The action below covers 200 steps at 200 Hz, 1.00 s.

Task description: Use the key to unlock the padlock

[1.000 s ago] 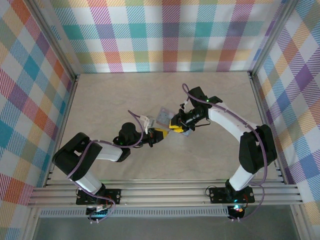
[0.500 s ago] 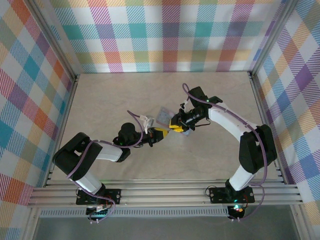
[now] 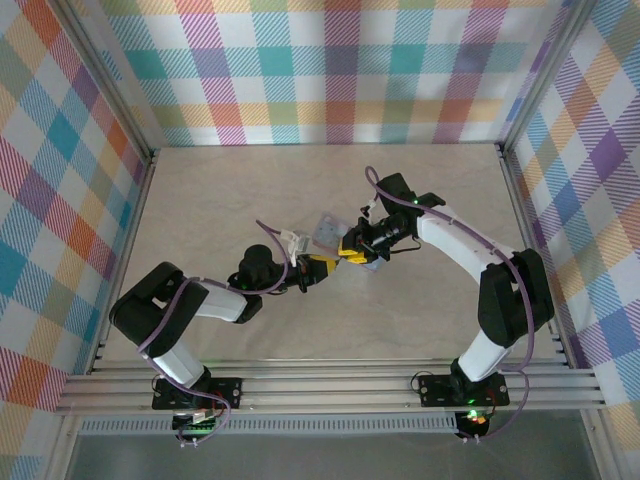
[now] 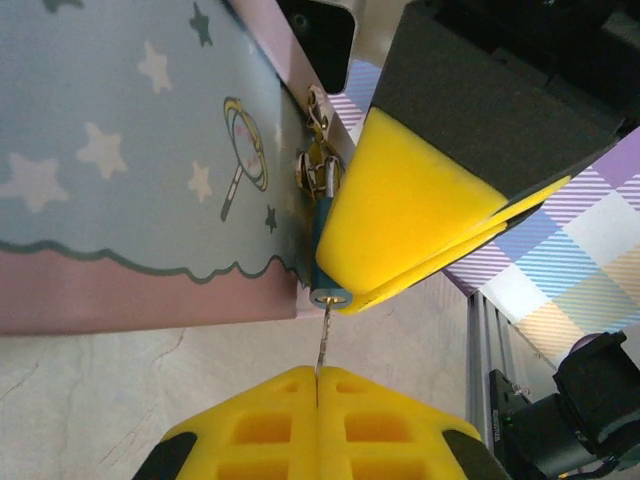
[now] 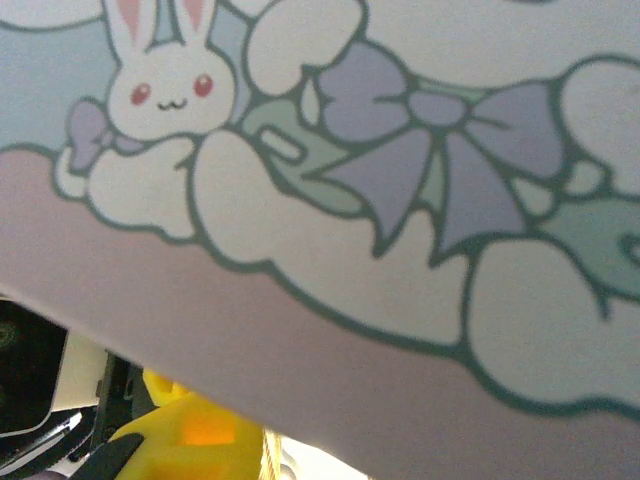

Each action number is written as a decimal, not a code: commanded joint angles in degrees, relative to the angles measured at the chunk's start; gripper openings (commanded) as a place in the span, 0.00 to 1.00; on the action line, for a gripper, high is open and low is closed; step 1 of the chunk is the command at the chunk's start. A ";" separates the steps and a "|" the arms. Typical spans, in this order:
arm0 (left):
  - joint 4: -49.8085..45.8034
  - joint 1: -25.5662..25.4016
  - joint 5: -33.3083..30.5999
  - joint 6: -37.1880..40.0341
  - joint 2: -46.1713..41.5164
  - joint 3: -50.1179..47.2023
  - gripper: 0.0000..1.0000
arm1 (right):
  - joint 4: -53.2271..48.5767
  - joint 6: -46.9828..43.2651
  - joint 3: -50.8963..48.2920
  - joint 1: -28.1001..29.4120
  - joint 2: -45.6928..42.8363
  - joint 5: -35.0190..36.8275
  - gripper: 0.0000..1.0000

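Left gripper (image 4: 317,400) pinches the key (image 4: 322,345); tip touching padlock (image 4: 320,250)

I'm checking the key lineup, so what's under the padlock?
The key, standing up from the shut left gripper, its tip at the padlock's bottom end. The right gripper's yellow finger covers part of the padlock; whether the tip has entered isn't visible.

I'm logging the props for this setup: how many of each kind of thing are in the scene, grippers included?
tin: 1
padlock: 1
key: 1
grippers: 2 (left gripper, right gripper)
Total: 5
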 commanded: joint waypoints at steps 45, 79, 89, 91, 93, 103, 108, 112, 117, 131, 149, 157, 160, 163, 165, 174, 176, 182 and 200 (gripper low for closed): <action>2.42 -0.07 -0.32 -1.07 0.04 1.54 0.00 | 1.19 -0.64 -0.60 0.09 -0.92 -2.00 0.00; 1.98 -0.11 -0.19 -1.77 -1.14 1.45 0.00 | 0.28 -1.26 -0.37 0.18 -0.95 -0.61 0.00; 1.97 -0.09 -0.22 -2.25 -1.07 1.63 0.00 | 0.11 -1.33 -0.28 0.25 -0.90 -0.35 0.00; 1.98 -0.11 -0.27 -2.35 -1.06 1.64 0.00 | 0.06 -1.36 -0.25 0.26 -0.92 -0.31 0.00; 1.93 -0.07 -0.30 -2.51 -0.99 1.71 0.00 | 0.05 -1.37 -0.24 0.26 -0.83 -0.35 0.00; 2.05 -0.11 -0.31 -3.23 -0.70 2.04 0.00 | 0.11 -1.37 -0.24 0.45 -0.76 -0.26 0.00; 2.30 -0.03 -0.24 -3.72 -0.47 2.23 0.00 | 0.11 -1.31 -0.24 0.50 -0.75 -0.20 0.00; 2.64 -0.10 -0.11 -4.07 -0.24 2.39 0.00 | 0.11 -1.38 -0.24 0.60 -0.68 -0.18 0.00; 3.09 -0.09 -0.14 -4.73 0.02 2.51 0.00 | 0.11 -1.36 -0.24 0.69 -0.64 -0.06 0.00; 4.74 -0.22 -0.14 -6.52 0.65 2.61 0.00 | 0.15 -1.37 -0.24 0.80 -0.63 0.24 0.00; 5.92 -0.74 -0.32 -8.01 1.14 2.85 0.00 | 0.49 -1.07 -0.33 0.96 -0.69 0.61 0.00; 6.00 -1.09 -0.47 -8.19 1.32 2.98 0.00 | 0.73 -0.87 -0.41 1.06 -0.71 0.56 0.00; 5.94 -1.21 -0.51 -8.16 1.39 3.01 0.00 | 0.84 -0.78 -0.42 1.06 -0.71 0.46 0.00; 5.94 -1.33 -0.61 -8.14 1.53 3.05 0.00 | 1.03 -0.63 -0.42 1.13 -0.71 0.32 0.00; 5.89 -1.45 -0.65 -8.09 1.57 3.05 0.00 | 1.17 -0.55 -0.48 1.14 -0.71 0.25 0.00; 5.78 -1.69 -0.99 -8.13 1.94 3.14 0.00 | 1.85 -0.10 -0.67 1.23 -0.74 -0.33 0.00; 5.72 -1.74 -1.08 -8.08 2.07 3.14 0.00 | 1.97 0.00 -0.72 1.23 -0.72 -0.42 0.00; 5.67 -1.78 -1.41 -8.04 2.41 3.20 0.00 | 2.47 0.35 -0.84 1.23 -0.72 -0.83 0.00; 6.07 -1.93 -1.93 -8.19 3.29 3.32 0.00 | 2.68 0.73 -1.02 1.32 -0.91 -1.14 0.00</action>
